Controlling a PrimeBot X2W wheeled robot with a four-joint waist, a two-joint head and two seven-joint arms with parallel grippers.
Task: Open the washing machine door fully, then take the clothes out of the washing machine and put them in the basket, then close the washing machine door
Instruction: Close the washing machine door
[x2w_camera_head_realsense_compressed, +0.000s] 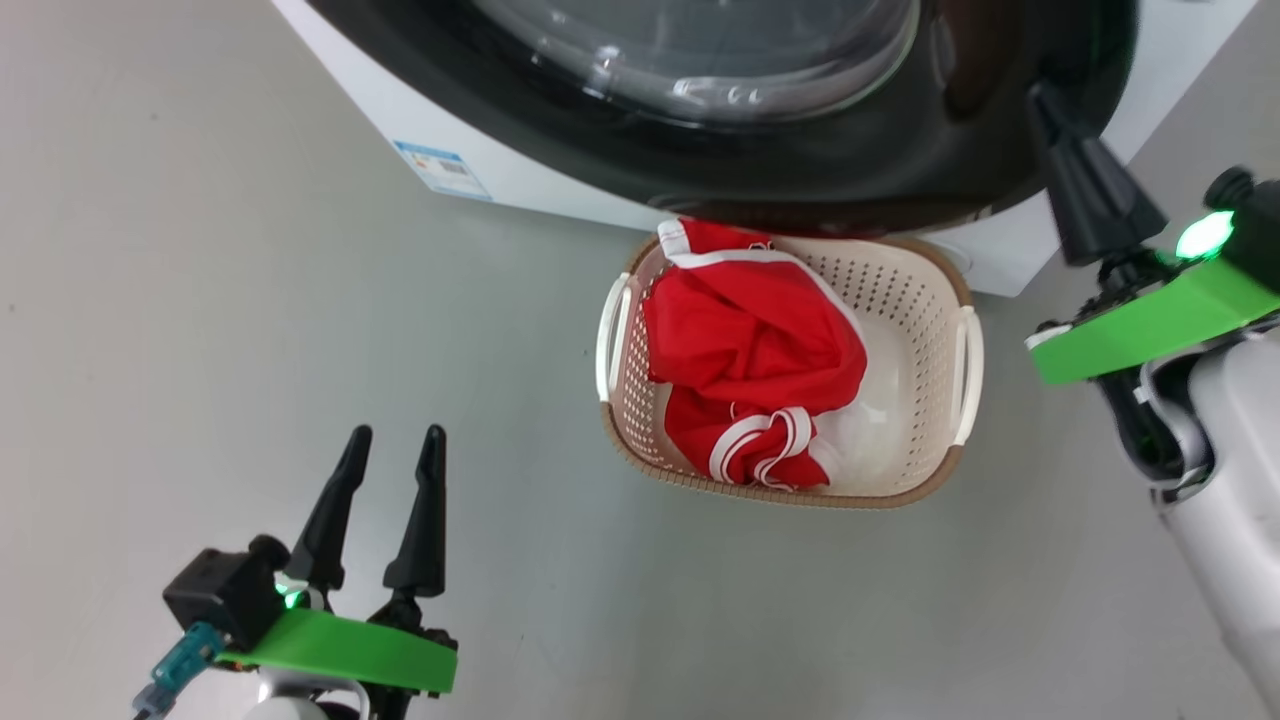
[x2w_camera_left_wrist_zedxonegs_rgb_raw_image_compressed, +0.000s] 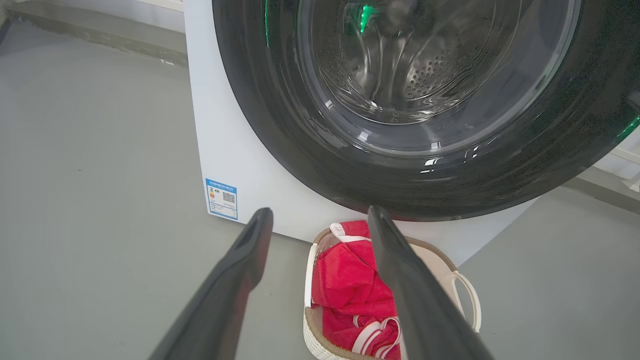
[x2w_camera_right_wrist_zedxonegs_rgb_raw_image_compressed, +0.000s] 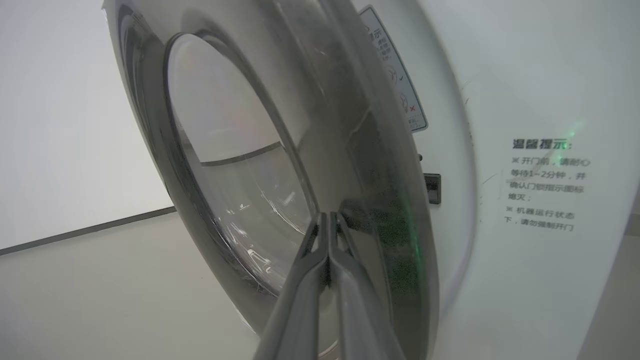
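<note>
The washing machine stands at the top of the head view. Its washing machine door, black-rimmed with a glass bowl, overhangs the far end of the basket. In the right wrist view the door stands slightly off the white front, leaving a narrow gap. My right gripper is shut with nothing in it, its tips against the door's dark rim. The red clothes lie in the basket on the floor. My left gripper hangs open and empty at the lower left, well left of the basket.
A blue label sits low on the machine's front. Through the glass the left wrist view shows the perforated drum. Grey floor spreads to the left of and in front of the basket. Black warning text is printed beside the latch hole.
</note>
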